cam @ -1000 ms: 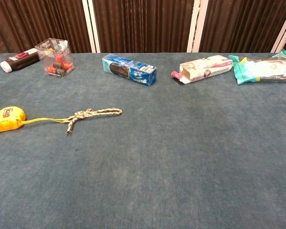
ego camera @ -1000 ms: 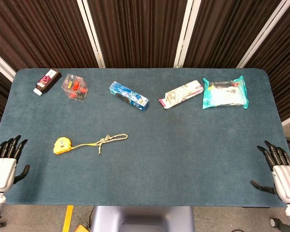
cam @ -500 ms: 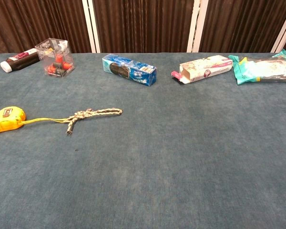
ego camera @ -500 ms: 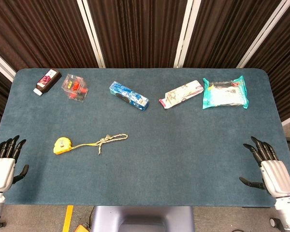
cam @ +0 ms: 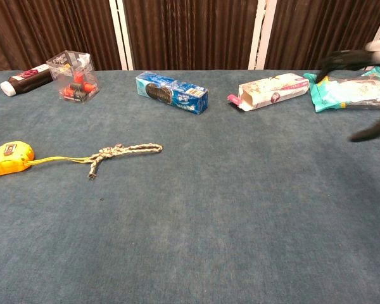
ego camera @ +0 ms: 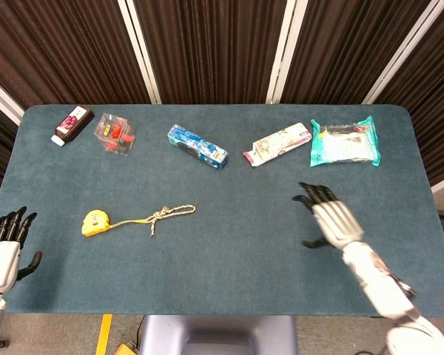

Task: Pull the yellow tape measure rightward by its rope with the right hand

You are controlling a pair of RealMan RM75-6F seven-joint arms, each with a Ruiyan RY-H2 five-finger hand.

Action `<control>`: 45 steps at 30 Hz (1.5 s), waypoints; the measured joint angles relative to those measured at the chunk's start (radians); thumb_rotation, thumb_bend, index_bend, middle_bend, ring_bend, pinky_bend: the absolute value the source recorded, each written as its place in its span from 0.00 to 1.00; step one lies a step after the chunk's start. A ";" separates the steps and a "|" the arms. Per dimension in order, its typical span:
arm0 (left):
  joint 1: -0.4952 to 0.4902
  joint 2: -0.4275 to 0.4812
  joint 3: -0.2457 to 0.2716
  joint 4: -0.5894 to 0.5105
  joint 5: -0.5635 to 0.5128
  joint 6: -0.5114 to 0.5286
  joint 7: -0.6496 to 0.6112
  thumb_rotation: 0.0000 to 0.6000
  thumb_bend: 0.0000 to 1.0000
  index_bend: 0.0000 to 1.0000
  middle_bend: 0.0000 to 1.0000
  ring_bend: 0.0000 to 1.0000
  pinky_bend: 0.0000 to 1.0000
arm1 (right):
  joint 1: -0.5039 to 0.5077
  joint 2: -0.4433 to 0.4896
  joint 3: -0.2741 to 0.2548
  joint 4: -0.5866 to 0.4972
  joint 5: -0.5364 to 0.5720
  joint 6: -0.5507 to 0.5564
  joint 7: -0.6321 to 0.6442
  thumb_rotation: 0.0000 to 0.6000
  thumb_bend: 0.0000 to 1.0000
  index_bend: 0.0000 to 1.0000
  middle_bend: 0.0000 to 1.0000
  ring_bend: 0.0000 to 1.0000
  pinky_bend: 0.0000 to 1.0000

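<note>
The yellow tape measure (ego camera: pixel 95 222) lies on the left part of the blue table; the chest view shows the tape measure (cam: pixel 9 158) at its left edge. Its braided rope (ego camera: pixel 169 214) runs rightward from it, knotted midway, and the rope (cam: pixel 123 151) ends loose on the cloth. My right hand (ego camera: pixel 328 217) hovers open over the table's right half, well right of the rope's end; the chest view catches only the right hand's dark fingertips (cam: pixel 342 59) at the right edge. My left hand (ego camera: pixel 5 240) stays open off the table's left front corner.
Along the far edge lie a dark bottle (ego camera: pixel 72 124), a clear box (ego camera: pixel 115 134) with red pieces, a blue box (ego camera: pixel 197 146), a pink-and-white carton (ego camera: pixel 277 143) and a teal packet (ego camera: pixel 344 143). The table's front edge (ego camera: pixel 207 313) runs near the bottom.
My right hand has swung from the table's right front corner leftward and forward over the cloth, toward the rope. The left hand has barely moved. Tape measure and rope lie unchanged.
</note>
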 measured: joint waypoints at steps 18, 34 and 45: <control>0.009 0.009 -0.014 0.002 -0.021 0.005 -0.019 1.00 0.37 0.09 0.00 0.00 0.10 | 0.419 -0.434 0.088 0.230 0.488 0.034 -0.363 1.00 0.28 0.40 0.13 0.04 0.00; 0.008 0.007 -0.016 0.010 -0.022 -0.001 -0.034 1.00 0.37 0.09 0.00 0.00 0.10 | 0.522 -0.620 0.113 0.475 0.526 0.015 -0.343 1.00 0.39 0.47 0.14 0.05 0.00; 0.013 0.017 -0.021 0.014 -0.033 -0.005 -0.063 1.00 0.37 0.09 0.00 0.00 0.10 | 0.599 -0.727 0.134 0.623 0.576 -0.041 -0.349 1.00 0.39 0.49 0.14 0.05 0.00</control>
